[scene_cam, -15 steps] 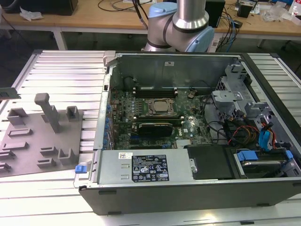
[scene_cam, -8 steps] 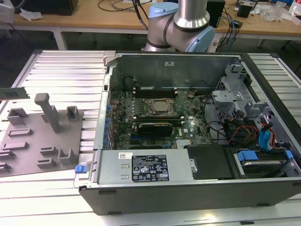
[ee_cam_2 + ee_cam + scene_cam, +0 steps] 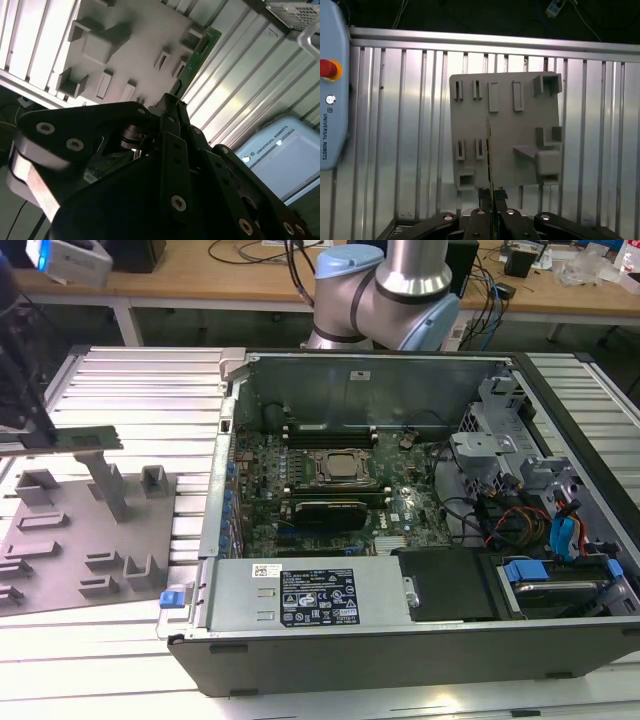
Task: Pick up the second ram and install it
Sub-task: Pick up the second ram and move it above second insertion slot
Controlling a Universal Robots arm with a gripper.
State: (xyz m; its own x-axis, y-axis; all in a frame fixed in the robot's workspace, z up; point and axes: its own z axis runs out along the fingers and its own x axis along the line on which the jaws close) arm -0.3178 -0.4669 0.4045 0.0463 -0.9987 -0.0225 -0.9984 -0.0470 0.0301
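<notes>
The ram (image 3: pixel 88 438) sits edge-on, clamped between the fingers of the gripper (image 3: pixel 491 195), over the grey holder (image 3: pixel 60 540) at the exterior view's left. Pick-up appears done. Installation is outstanding: the ram is well apart from the motherboard (image 3: pixel 330 480) in the open case (image 3: pixel 400 640).

I'm working in a robotics lab. The robot arm's base (image 3: pixel 385 290) rises behind a slatted aluminium worktop (image 3: pixel 130 380) that carries an opened desktop computer (image 3: pixel 400 660) and a grey fixture plate (image 3: pixel 75 540). Cables (image 3: pixel 487 310) trail over a wooden worktop (image 3: pixel 250 280) beyond. A teach pendant (image 3: pixel 330 100) with a red stop button (image 3: pixel 327 69) sits nearby.
</notes>
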